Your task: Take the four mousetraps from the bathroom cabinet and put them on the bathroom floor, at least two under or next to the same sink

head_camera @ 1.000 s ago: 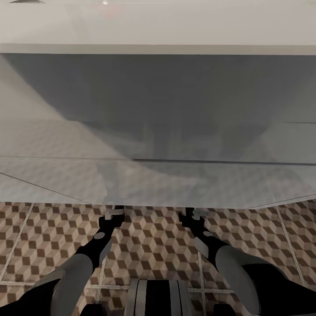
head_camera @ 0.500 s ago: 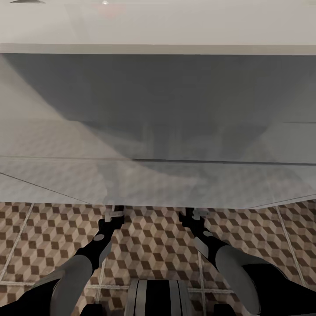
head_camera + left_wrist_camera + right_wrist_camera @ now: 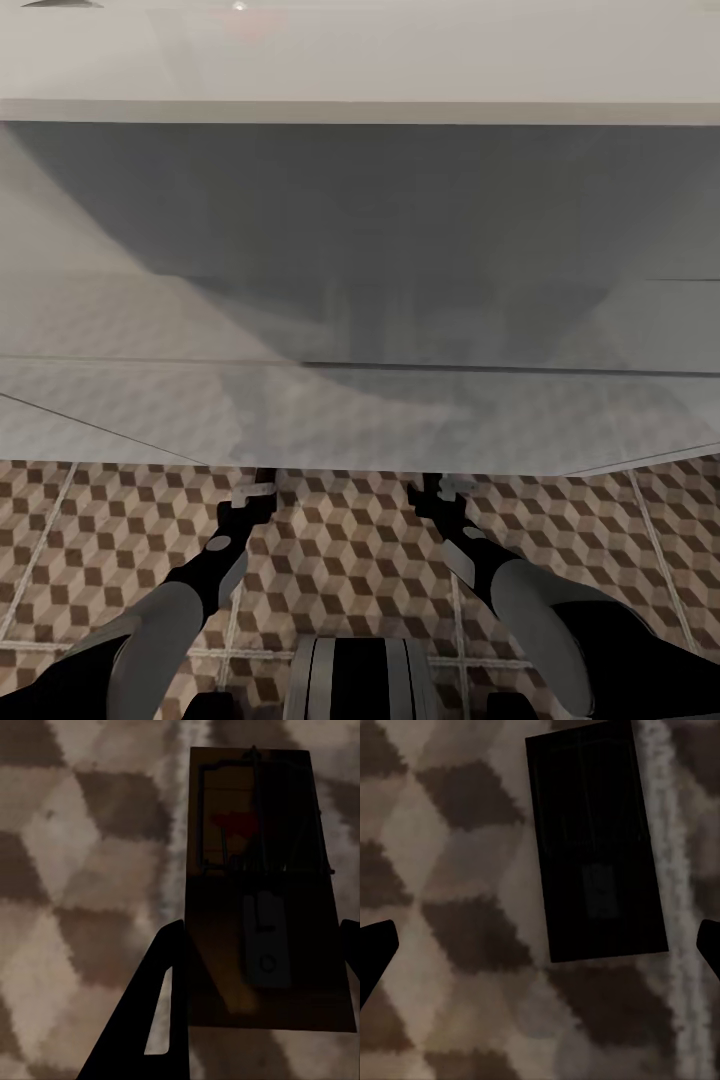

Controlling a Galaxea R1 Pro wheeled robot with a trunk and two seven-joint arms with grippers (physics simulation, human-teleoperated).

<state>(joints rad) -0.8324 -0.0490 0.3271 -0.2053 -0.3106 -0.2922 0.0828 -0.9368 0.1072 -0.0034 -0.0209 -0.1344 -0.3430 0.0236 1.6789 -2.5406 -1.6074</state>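
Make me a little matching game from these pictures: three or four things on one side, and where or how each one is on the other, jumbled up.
Things:
1. left gripper
2. right gripper
3. sink
4. floor

States:
a. white, overhanging both grippers' tips
b. fingers spread wide, a dark mousetrap lying free between them
c. cube-patterned brown tiles
d. fingers close on either side of a mousetrap with a red spot

Pairs: 1-d, 2-b, 3-a, 4-c

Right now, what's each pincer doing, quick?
Left pincer: closed on a mousetrap above the floor.
Right pincer: open, empty, above another mousetrap.
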